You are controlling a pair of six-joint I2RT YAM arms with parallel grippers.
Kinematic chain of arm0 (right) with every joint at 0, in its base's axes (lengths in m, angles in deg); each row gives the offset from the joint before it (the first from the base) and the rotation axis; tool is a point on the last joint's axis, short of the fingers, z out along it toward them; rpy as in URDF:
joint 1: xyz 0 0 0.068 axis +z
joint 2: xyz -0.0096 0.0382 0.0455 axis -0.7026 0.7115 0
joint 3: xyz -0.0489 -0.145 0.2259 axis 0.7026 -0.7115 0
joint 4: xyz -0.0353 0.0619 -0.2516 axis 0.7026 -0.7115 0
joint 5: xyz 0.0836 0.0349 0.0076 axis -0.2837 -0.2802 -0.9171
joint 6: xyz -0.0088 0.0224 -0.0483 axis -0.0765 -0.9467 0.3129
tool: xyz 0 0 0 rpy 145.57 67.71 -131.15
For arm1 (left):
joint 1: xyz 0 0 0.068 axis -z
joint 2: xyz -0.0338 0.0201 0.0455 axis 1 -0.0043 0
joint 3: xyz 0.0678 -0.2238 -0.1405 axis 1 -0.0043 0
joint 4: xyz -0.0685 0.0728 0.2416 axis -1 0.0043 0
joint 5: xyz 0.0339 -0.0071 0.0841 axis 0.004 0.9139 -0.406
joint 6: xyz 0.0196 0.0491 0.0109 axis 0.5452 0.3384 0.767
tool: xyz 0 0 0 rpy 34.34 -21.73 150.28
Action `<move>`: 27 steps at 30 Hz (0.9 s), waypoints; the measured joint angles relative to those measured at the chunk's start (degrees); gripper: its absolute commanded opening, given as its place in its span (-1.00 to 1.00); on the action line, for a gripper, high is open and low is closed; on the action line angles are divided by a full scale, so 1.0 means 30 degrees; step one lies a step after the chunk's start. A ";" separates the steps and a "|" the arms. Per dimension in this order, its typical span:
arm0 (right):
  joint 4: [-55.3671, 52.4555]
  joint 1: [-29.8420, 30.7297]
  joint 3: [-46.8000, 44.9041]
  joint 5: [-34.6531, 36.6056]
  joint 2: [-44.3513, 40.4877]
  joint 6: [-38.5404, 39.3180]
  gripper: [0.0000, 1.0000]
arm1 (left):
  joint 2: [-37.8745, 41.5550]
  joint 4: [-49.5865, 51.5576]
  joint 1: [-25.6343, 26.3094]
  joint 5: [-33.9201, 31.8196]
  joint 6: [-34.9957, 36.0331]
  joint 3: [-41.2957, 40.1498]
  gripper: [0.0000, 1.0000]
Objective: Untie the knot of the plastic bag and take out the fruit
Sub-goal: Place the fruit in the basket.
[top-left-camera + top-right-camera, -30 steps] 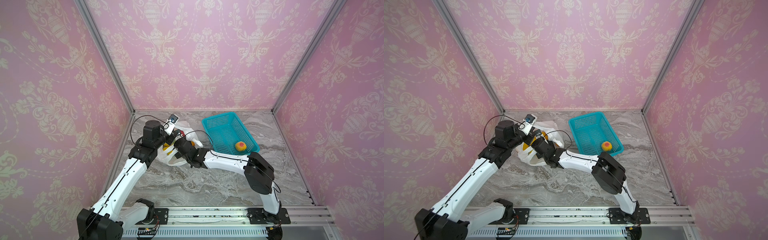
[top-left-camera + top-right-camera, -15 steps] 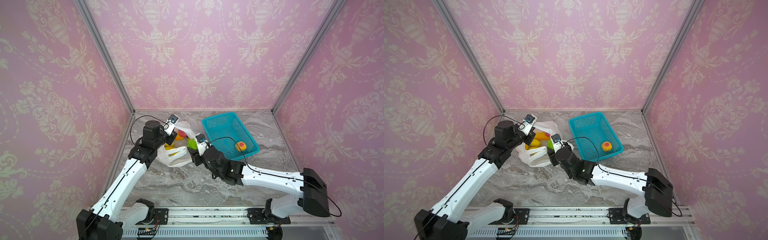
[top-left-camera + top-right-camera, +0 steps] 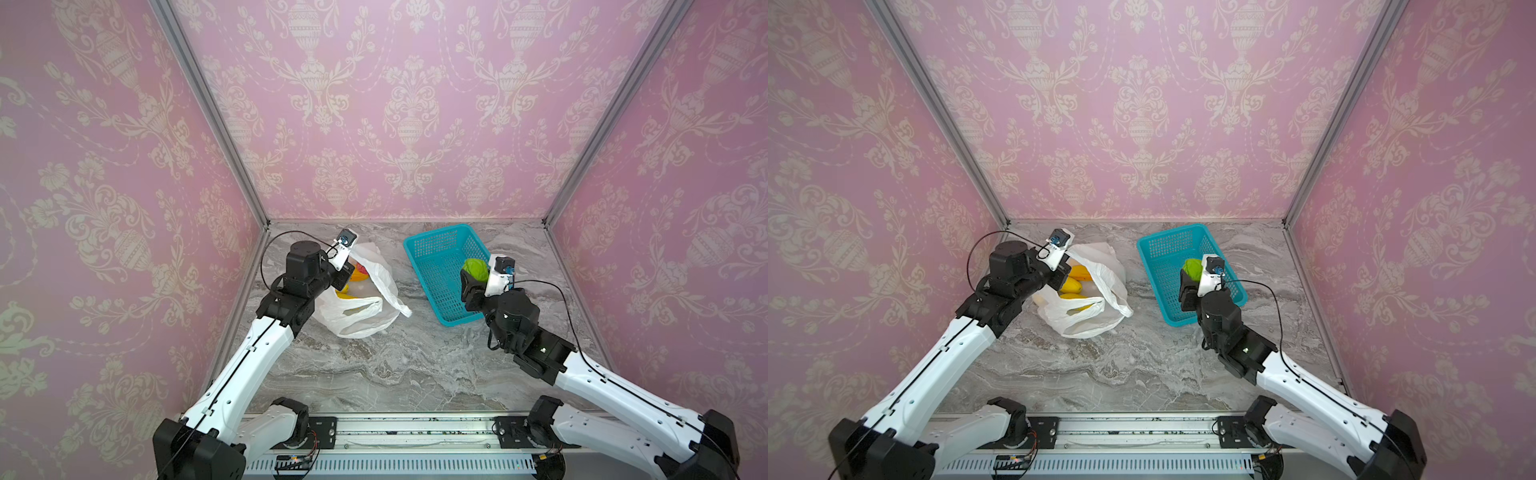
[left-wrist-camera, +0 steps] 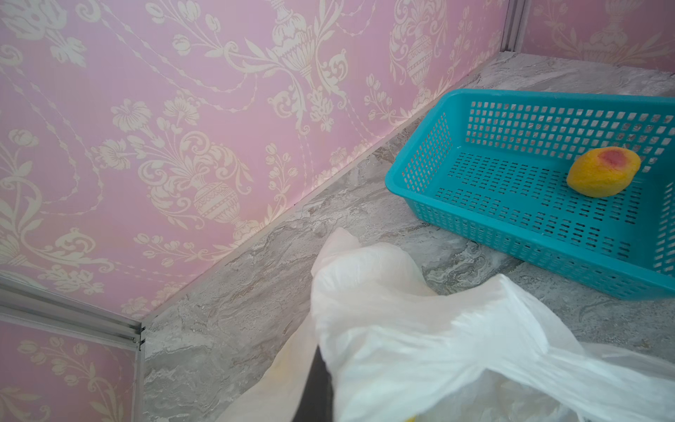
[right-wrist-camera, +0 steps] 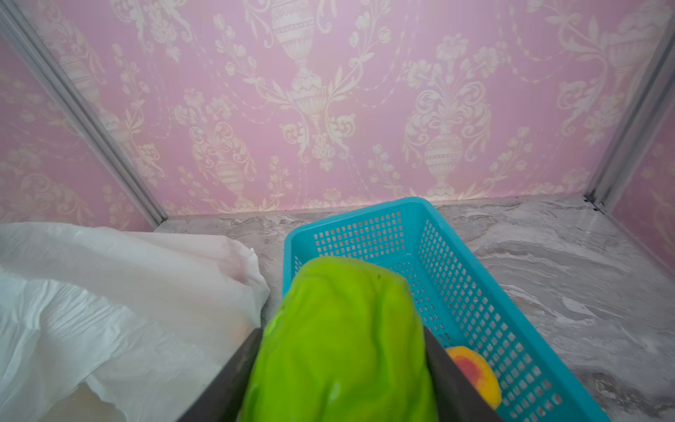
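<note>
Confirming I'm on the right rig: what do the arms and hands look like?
White shells with black joints on the left arm and right arm. The left hand and right hand are black, each topped by a white camera block. Thin black cables loop alongside.

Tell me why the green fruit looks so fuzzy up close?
In the right wrist view the green fruit sits very near the lens, so it blurs while the basket behind stays sharper; in both top views it looks small but clear.

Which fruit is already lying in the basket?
The yellow fruit with the red blush, alone on the teal basket floor. The green fruit is clamped in the right gripper over it; the plain yellow ones sit in the plastic bag.
</note>
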 measured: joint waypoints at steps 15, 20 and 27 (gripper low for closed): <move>-0.2812 -0.5785 0.2310 -0.4889 0.6411 -0.2885 -0.54 | 0.0000 0.0000 0.0000 0.0000 0.0000 0.0000 -1.00; -0.4269 -0.6346 0.4983 -0.6309 1.0346 -0.2871 -0.44 | 0.0000 0.0000 0.0000 0.0000 0.0000 0.0000 -1.00; -0.5537 -0.6586 0.6331 -0.6747 1.3231 -0.2732 -0.30 | -0.0022 0.0000 0.0000 0.0000 0.0000 0.0000 -1.00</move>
